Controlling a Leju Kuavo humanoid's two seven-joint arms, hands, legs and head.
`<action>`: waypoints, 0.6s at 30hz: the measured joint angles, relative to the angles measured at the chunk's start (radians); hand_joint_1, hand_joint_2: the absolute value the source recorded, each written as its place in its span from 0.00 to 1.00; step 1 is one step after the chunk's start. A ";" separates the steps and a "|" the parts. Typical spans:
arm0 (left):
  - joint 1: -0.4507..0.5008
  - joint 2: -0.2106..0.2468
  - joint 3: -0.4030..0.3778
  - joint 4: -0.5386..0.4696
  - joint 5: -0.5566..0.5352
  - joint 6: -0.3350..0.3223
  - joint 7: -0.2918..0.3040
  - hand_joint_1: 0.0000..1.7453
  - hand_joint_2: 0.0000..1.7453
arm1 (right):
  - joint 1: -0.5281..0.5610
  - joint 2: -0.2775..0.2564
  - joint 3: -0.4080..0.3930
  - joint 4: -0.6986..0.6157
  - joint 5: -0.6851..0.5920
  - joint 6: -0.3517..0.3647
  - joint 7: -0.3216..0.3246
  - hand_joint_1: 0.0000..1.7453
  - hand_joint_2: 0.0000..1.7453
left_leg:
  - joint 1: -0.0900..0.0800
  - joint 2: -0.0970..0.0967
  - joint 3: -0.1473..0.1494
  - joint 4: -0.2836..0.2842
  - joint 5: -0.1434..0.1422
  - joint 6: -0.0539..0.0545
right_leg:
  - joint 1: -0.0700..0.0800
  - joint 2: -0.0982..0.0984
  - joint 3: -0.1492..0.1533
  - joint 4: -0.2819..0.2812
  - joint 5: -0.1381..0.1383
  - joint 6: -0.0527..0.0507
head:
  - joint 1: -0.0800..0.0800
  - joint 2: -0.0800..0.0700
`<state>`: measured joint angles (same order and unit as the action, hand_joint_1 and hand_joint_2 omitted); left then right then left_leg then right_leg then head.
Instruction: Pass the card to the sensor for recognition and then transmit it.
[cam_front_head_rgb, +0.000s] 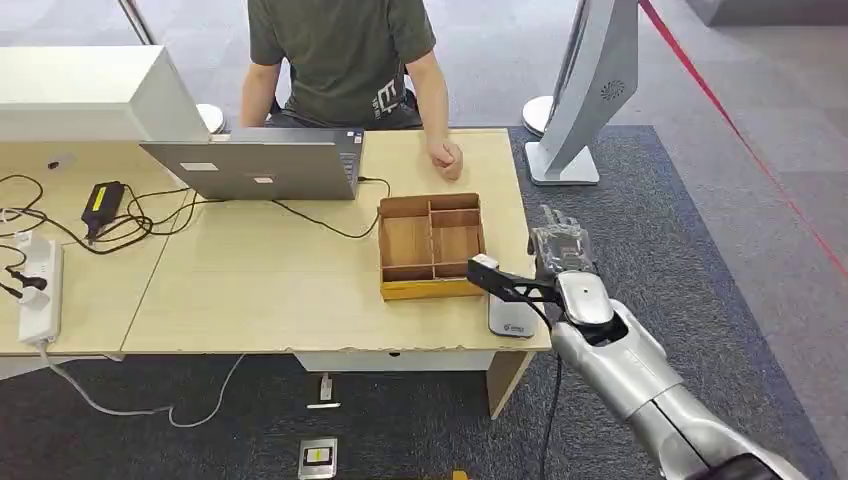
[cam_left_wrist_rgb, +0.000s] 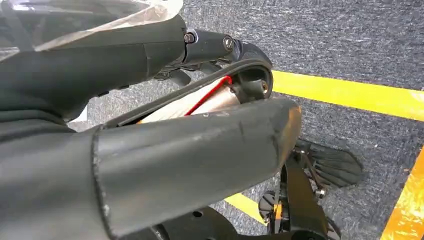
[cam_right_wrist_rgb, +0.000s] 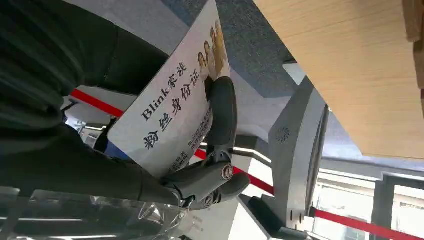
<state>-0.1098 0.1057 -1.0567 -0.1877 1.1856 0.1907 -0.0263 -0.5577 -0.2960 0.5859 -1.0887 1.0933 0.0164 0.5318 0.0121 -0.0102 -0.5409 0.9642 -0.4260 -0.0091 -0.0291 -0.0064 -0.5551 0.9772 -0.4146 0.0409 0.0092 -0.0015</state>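
Hung the left hand (cam_left_wrist_rgb: 190, 150) low over the carpet, thick thumb across its wrist view; could not tell whether open or closed, and saw nothing in it. Held the card (cam_right_wrist_rgb: 170, 115) in the right hand (cam_front_head_rgb: 562, 262), pinched flat between thumb and dark fingers (cam_right_wrist_rgb: 221, 112) (printed face toward the wrist camera, characters legible). Hovered that hand off the right edge of the table (cam_front_head_rgb: 300, 300), wrist camera's bracket reaching in over the corner. Found the sensor (cam_front_head_rgb: 510, 318), a pale flat pad, on that corner just beneath the bracket, a little toward the wrist. Noted the wooden tray (cam_front_head_rgb: 430, 245) just beyond the bracket's tip, then the laptop (cam_front_head_rgb: 260, 165) and a seated person (cam_front_head_rgb: 345, 60) well past it, and a grey stand (cam_front_head_rgb: 585, 90) ahead of the fingers. Judged the step as presenting the card for reading, not yet done. Judged the next move to call for lowering and turning the hand until the card lies flat above the pad, pinch kept firm, before any handover.
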 joint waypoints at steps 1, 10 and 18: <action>0.000 0.000 0.000 0.000 0.000 0.000 0.000 0.00 0.00 | 0.000 0.000 0.000 0.003 0.000 0.000 0.000 1.00 1.00 | 0.000 0.000 0.000 0.000 0.000 0.000 | 0.000 0.000 0.000 0.000 0.000 0.000 | 0.000 0.000; 0.000 0.000 0.000 0.000 0.000 0.000 -0.002 0.00 0.00 | 0.002 0.000 0.000 0.021 0.000 0.000 0.000 1.00 1.00 | 0.000 0.000 0.000 0.000 0.000 0.000 | 0.000 0.000 0.000 0.000 0.000 0.000 | 0.000 0.000; 0.000 0.000 0.000 0.000 -0.015 -0.014 -0.007 0.00 0.00 | 0.017 -0.016 -0.010 0.037 0.001 0.005 -0.002 1.00 1.00 | 0.000 0.000 0.000 0.000 0.000 0.000 | 0.000 0.000 0.000 0.000 0.000 0.000 | 0.000 0.000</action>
<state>-0.1099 0.1060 -1.0567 -0.1877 1.1711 0.1766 -0.0336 -0.5409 -0.3117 0.5764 -1.0513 1.0941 0.0214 0.5303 0.0121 -0.0103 -0.5410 0.9643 -0.4260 -0.0090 -0.0291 -0.0064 -0.5552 0.9771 -0.4146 0.0409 0.0092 -0.0015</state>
